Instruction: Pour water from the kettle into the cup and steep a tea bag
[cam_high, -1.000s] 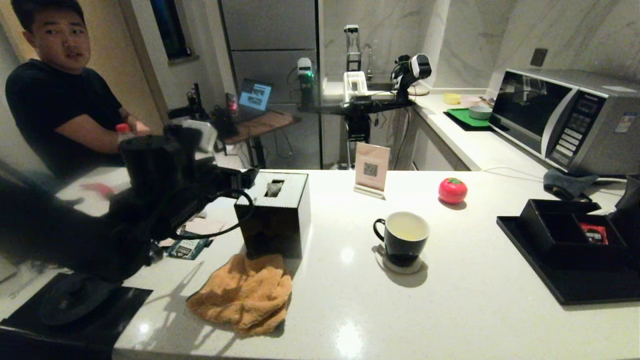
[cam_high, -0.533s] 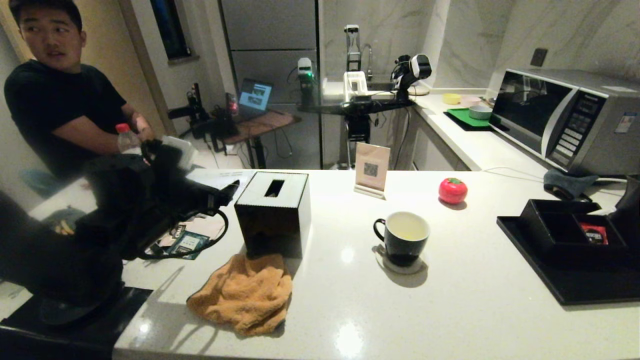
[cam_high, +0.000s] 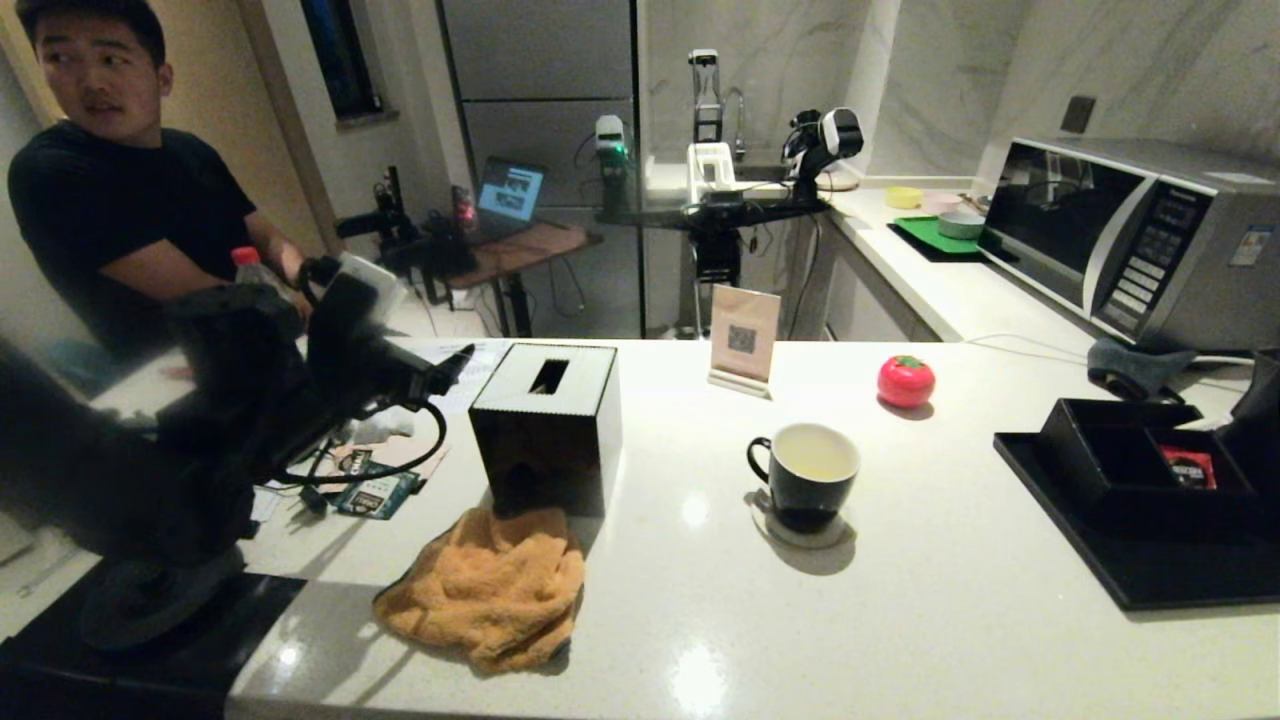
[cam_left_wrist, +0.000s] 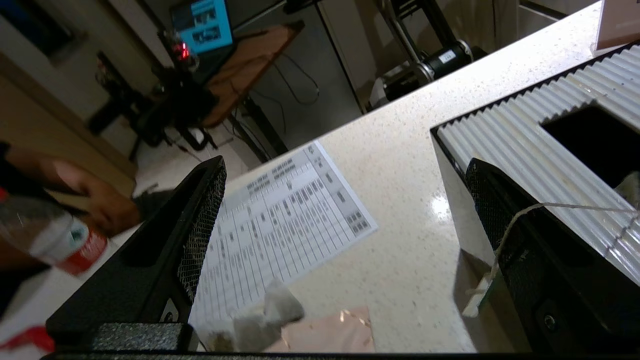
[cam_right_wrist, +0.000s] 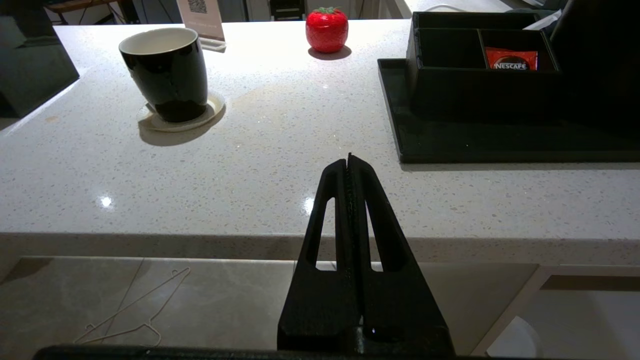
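Tea bag (cam_left_wrist: 260, 317) loose on counter at cup's (cam_high: 803, 475) 9 o'clock; pickup step. Left gripper (cam_left_wrist: 345, 235) spread wide, empty, above it; must descend and close. Right gripper (cam_right_wrist: 348, 167) closed, empty.

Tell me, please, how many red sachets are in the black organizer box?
1: a red Nescafe sachet stands in the right-hand compartment of the black organizer box on the tray; the left compartment looks empty, though its floor is dark.
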